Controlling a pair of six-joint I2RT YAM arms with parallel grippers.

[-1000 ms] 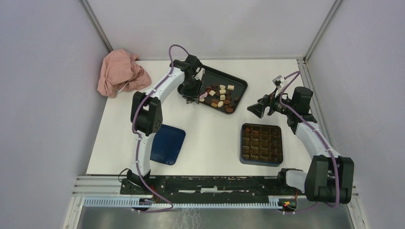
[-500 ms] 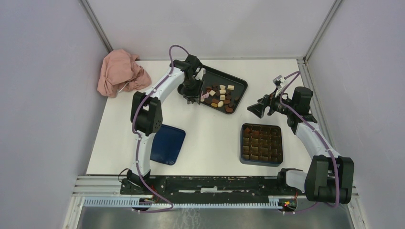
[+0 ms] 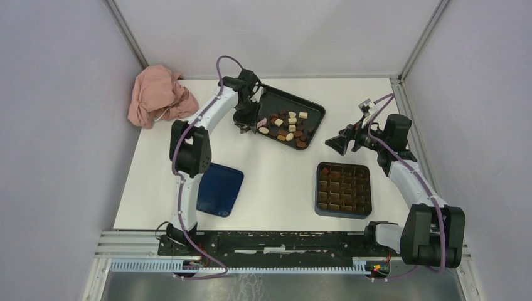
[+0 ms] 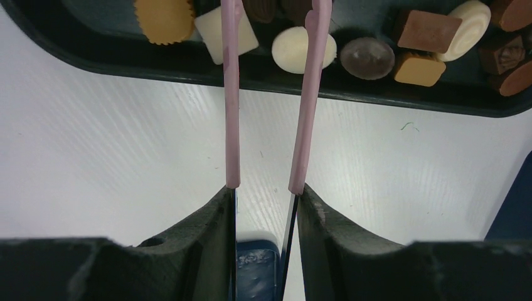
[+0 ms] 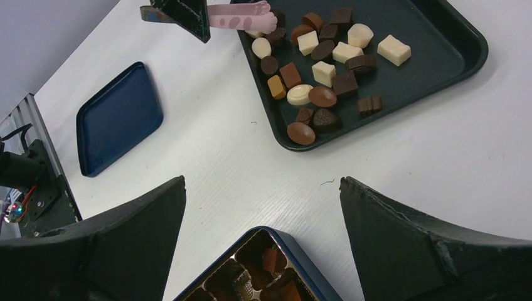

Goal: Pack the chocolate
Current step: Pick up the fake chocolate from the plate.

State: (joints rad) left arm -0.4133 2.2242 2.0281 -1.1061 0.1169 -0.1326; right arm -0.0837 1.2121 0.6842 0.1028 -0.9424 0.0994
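Observation:
Several pieces of chocolate (image 3: 288, 128), dark, tan and cream-white, lie loose in a black tray (image 3: 315, 109). My left gripper (image 3: 246, 123) is shut on pink tongs (image 4: 229, 94) at the tray's near-left corner. The tong arms stand apart. Their tips reach over the rim, one beside a white square piece (image 4: 216, 36), the other across a white oval piece (image 4: 293, 49). I see nothing between the tips. My right gripper (image 5: 263, 182) hangs open and empty above the table, between the tray and the dark blue box (image 3: 343, 189). The box's brown grid holds only two pieces (image 5: 268, 258).
The box's blue lid (image 3: 219, 189) lies flat at the near left. A crumpled pink cloth (image 3: 158, 95) sits at the far-left corner. Grey walls close in the table on three sides.
My left gripper has shifted slightly left with the tongs, so their tips sit nearer the tray's left corner. The right arm has not moved.

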